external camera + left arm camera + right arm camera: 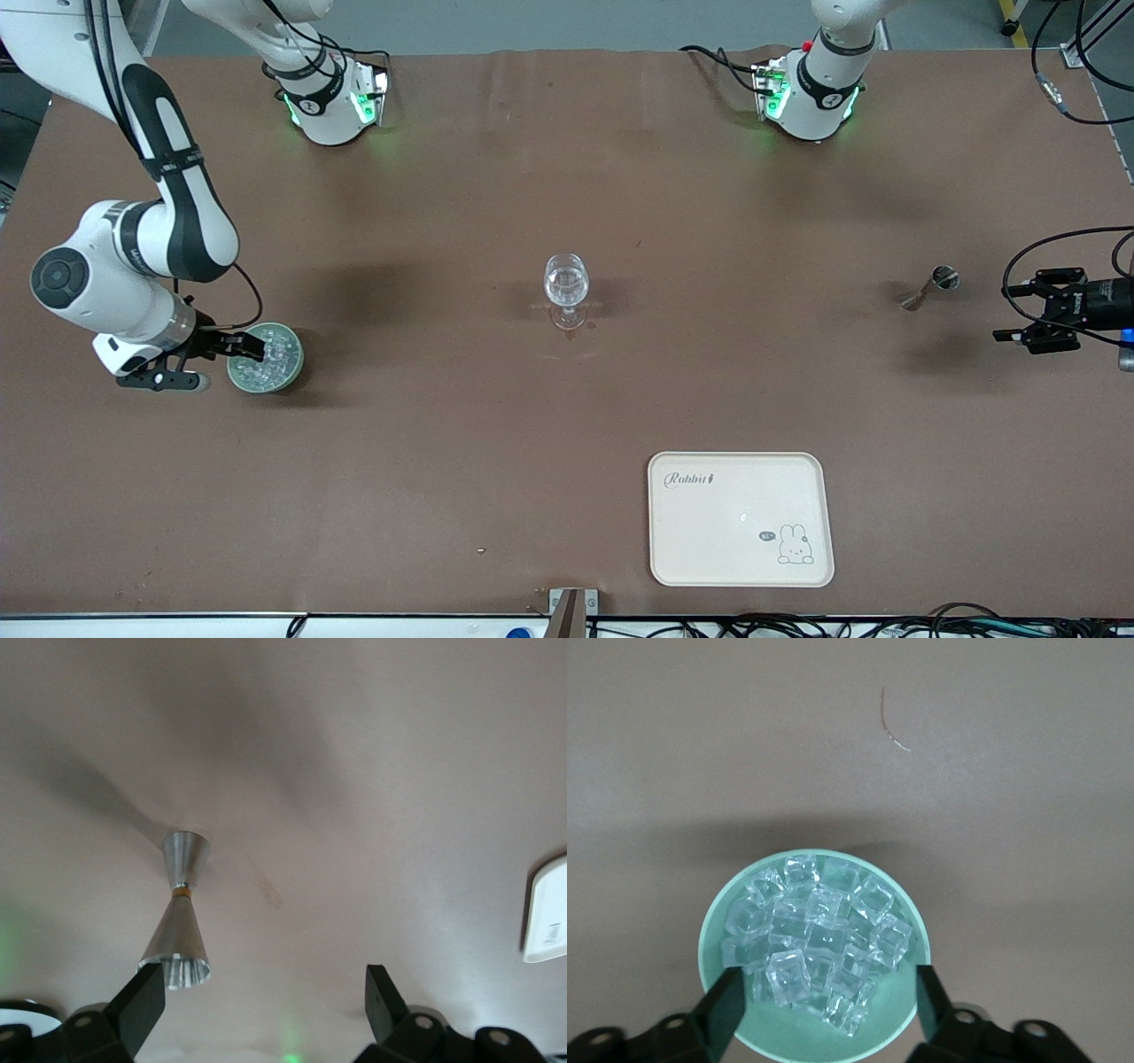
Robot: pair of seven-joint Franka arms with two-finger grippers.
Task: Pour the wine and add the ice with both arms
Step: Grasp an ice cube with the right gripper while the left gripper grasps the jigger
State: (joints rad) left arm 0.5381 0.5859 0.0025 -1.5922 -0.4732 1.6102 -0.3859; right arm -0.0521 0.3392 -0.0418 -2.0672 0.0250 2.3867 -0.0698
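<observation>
R pincer (824, 1005) open astride bowl (718, 930) of heaped ice (815, 943); L pincer (266, 1001) open, moving toward jigger.

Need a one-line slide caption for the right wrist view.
Right gripper with jaws spread astride a green bowl heaped with ice on the brown table.

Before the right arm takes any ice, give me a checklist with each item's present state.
1. Right gripper over the pale green round bowl: ok.
2. Its fingers open, straddling the small clear ice cubes: ok.
3. A cube pinched: not ok, none yet.
4. Clear stemmed glass upright mid-table: ok.
5. Left gripper open, moving toward the metal double-cone jigger: ok.
6. Cream rabbit tray nearer the front camera than the glass: ok.
</observation>
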